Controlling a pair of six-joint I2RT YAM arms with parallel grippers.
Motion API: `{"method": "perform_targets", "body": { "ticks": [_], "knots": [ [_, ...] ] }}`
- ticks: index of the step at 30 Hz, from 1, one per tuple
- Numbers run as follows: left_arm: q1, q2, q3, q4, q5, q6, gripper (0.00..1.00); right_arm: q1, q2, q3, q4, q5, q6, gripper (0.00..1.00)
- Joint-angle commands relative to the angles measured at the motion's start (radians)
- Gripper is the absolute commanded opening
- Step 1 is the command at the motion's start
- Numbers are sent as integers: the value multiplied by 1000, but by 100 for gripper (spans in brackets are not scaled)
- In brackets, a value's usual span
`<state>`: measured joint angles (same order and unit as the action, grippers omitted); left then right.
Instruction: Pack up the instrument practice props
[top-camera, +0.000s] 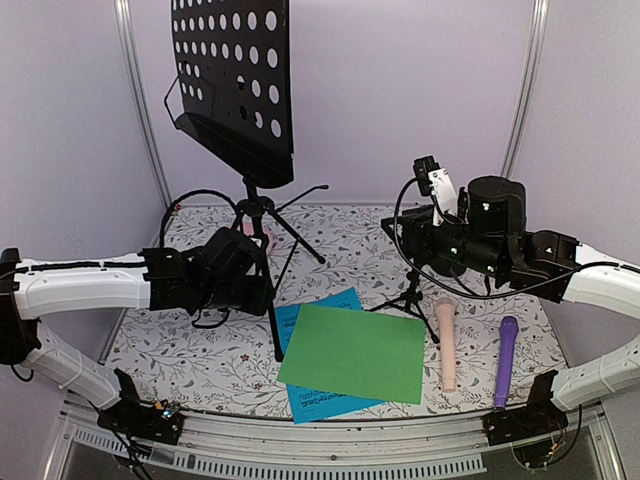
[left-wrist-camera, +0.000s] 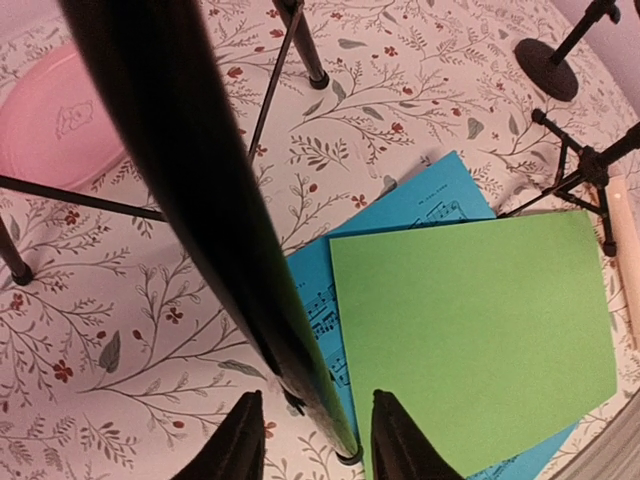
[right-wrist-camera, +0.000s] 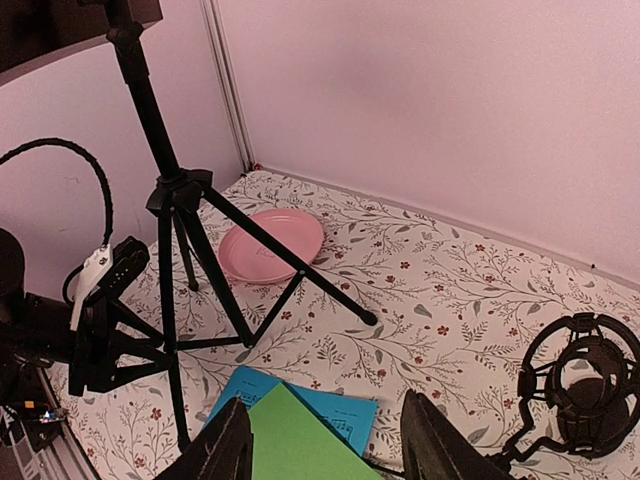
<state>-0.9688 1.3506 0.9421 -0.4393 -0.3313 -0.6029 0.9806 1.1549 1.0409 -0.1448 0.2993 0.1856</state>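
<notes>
The black perforated music rack (top-camera: 235, 75) stands on its tripod (top-camera: 262, 215) at the back left. My left gripper (left-wrist-camera: 315, 445) is open, its fingers on either side of one tripod leg (left-wrist-camera: 230, 230) near its foot. A green paper (top-camera: 355, 352) lies on a blue sheet-music paper (top-camera: 320, 400) at the front middle. A beige microphone (top-camera: 447, 345) and a purple microphone (top-camera: 506, 360) lie at the front right. A small black tripod mic support (top-camera: 412, 295) stands beside them. My right gripper (right-wrist-camera: 330, 450) is open and empty, held up near the small tripod.
A pink plate (right-wrist-camera: 272, 240) lies behind the tripod near the back wall. A black shock mount (right-wrist-camera: 580, 385) sits at the right of the right wrist view. A second small stand with a round base (left-wrist-camera: 547, 65) stands beyond the papers. Walls close in the back and sides.
</notes>
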Motion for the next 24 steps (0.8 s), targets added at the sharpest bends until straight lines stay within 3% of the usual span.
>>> {"method": "perform_targets", "body": {
  "ticks": [1, 7, 18, 21, 24],
  "knots": [
    [-13, 15, 21, 6, -80, 10, 33, 0, -19, -6, -13, 12, 25, 51],
    [-13, -27, -17, -31, -115, -9, 26, 0, -23, -13, -5, 8, 22, 51],
    [16, -262, -182, -154, -152, -39, 28, 0, 26, -4, 66, -81, -13, 52],
    [36, -337, -201, -118, -94, -16, 39, 0, 60, -4, 121, -173, -14, 52],
    [122, -406, -213, 3, 110, 77, 56, 0, 109, -10, 217, -299, -24, 53]
  ]
}}
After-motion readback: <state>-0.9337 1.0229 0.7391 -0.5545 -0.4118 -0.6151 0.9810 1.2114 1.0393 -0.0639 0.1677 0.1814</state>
